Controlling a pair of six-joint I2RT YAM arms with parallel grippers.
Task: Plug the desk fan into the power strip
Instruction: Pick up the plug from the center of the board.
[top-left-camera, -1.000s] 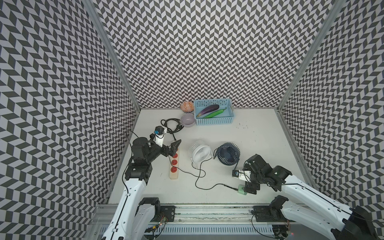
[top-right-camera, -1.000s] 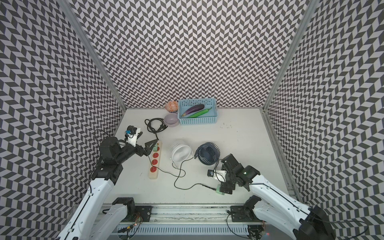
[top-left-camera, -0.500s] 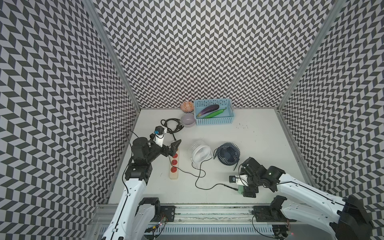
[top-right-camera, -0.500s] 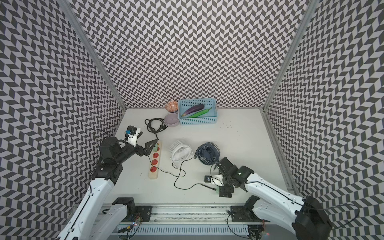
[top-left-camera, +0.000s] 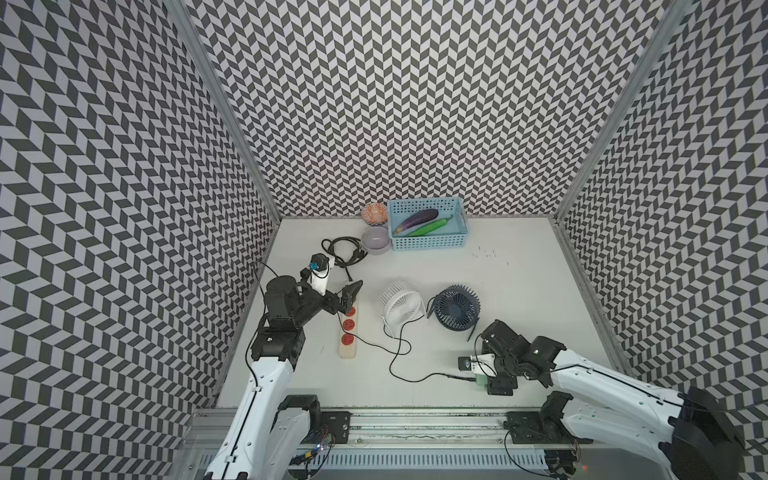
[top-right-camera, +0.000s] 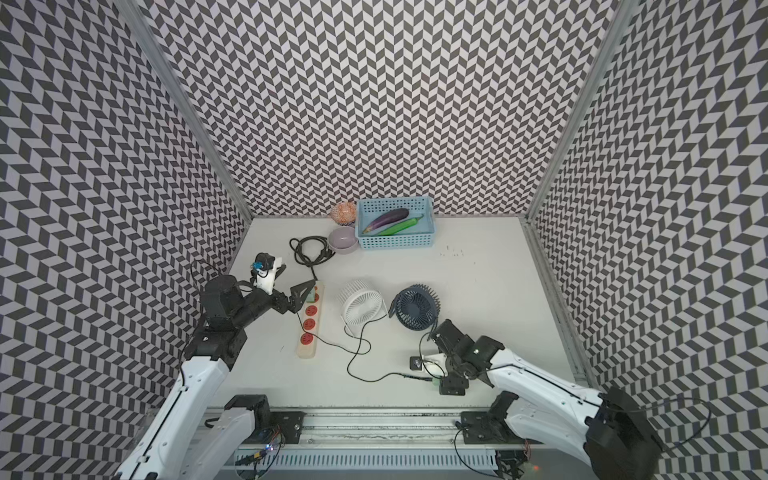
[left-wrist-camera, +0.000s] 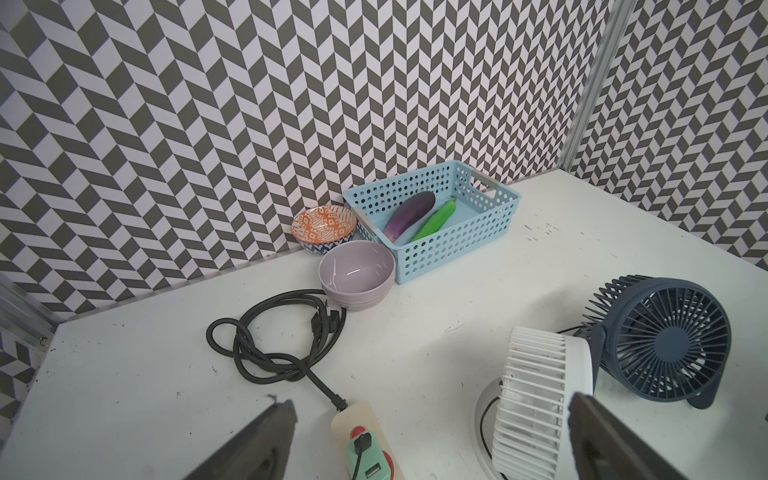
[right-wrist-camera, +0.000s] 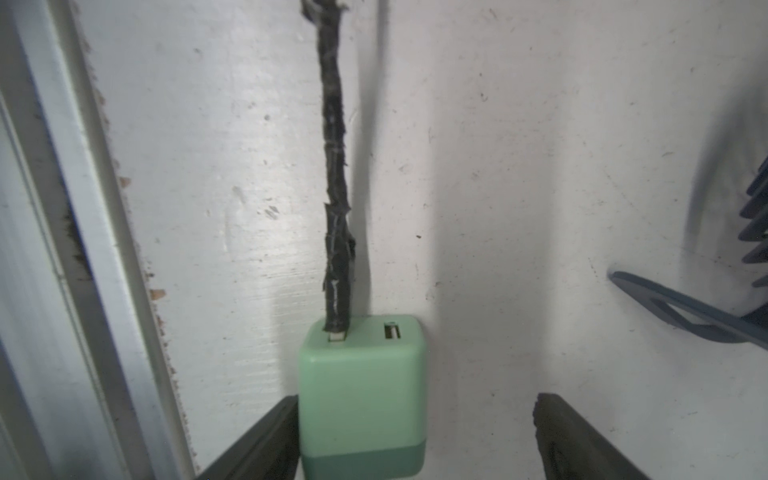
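The cream power strip (top-left-camera: 348, 351) (top-right-camera: 307, 351) lies at the left, its end showing in the left wrist view (left-wrist-camera: 357, 411) with a green adapter (left-wrist-camera: 365, 453) plugged into it. My left gripper (top-left-camera: 347, 299) (left-wrist-camera: 432, 405) hangs open over that end. A white desk fan (top-left-camera: 401, 305) and a dark blue desk fan (top-left-camera: 457, 307) stand mid-table. Near the front edge a loose green adapter (top-left-camera: 479, 379) (right-wrist-camera: 361, 390) with a black cable lies between the jaws of my right gripper (top-left-camera: 486, 376) (right-wrist-camera: 415, 403). One finger (right-wrist-camera: 266, 436) touches its side. The other stands well apart.
At the back stand a blue basket (top-left-camera: 428, 243) holding an eggplant and a green vegetable, a lilac bowl (top-left-camera: 376, 240) and a patterned bowl (top-left-camera: 374, 212). The strip's black cord (top-left-camera: 343, 249) is coiled beside them. A metal rail (right-wrist-camera: 83, 249) runs close by the loose adapter.
My right gripper has moved left and down onto the loose green adapter, and its jaws have narrowed around it. The left arm has stayed still.
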